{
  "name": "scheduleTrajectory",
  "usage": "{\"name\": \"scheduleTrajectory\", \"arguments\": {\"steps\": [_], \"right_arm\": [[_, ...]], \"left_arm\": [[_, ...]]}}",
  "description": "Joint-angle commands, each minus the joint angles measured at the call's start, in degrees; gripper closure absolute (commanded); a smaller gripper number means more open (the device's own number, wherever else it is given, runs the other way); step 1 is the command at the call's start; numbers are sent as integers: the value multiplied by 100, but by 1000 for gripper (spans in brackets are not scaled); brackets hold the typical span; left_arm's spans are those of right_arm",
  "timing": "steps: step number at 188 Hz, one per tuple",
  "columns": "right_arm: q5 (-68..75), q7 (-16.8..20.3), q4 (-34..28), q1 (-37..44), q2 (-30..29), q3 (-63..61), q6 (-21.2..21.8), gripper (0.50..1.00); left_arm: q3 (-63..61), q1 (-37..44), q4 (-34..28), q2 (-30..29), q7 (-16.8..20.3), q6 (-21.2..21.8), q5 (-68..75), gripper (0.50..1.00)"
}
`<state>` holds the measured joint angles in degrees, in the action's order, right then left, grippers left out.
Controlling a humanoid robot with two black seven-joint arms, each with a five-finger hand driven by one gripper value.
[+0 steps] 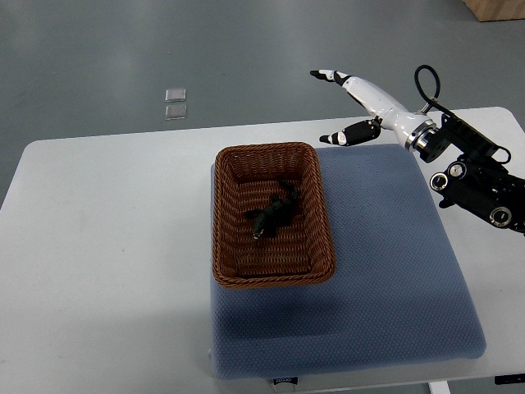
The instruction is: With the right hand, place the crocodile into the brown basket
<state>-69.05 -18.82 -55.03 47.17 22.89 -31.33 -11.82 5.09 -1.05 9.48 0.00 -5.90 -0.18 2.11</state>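
**Item 1.** Small dark toy crocodile (275, 212). Lies inside the brown woven wicker basket (267, 148), on its floor, about the middle and a little toward the right wall. Long axis runs diagonally, from the picture's lower left to its upper right. Which end is the head is too small to tell.

**Item 2.** Basket. Rectangular and upright, with its long side running away from the robot. Sits on the left part of a blue textured foam mat (394, 263), which lies on the white rounded desk (107, 230).

**Item 3.** Right hand (369, 103). White, on a black arm entering from the right edge. Held over the far right corner of the mat, beyond the basket's far right corner and close to it. Fingers (332, 77) are extended and spread, pointing toward the picture's left, and grip nothing.

**Item 4.** Left arm. Not in view.

**Governing relation.** The crocodile lies toward the picture's lower left of the fingers, enclosed by the basket walls, with hardly any gap between the hand and the rim. The right hand is the only hand near.

**Assessment.** The placement appears done, with the toy contained and the hand empty. What is left is probably only to draw the arm back.
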Motion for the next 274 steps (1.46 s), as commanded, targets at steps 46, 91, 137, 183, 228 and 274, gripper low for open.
{"name": "scheduleTrajectory", "arguments": {"steps": [46, 91, 137, 183, 228, 274], "right_arm": [[1851, 353, 151, -884, -109, -2035, 443, 587], [1842, 889, 151, -1421, -346, -3661, 1621, 587], [1825, 1381, 177, -1887, -795, -4971, 2624, 587], [1842, 1724, 177, -2115, -1050, -5516, 3177, 583], [1860, 1592, 230, -2203, -1322, -5630, 2826, 568], [1860, 1399, 265, -2352, -1463, -5621, 2237, 568]], "left_arm": [[1, 0, 1, 0, 2, 0, -9, 500], [1, 0, 1, 0, 1, 0, 0, 500], [1, 0, 1, 0, 2, 0, 0, 500], [1, 0, -8, 0, 2, 0, -9, 500], [1, 0, 1, 0, 2, 0, 0, 500], [-8, 0, 1, 0, 2, 0, -9, 500]]}}
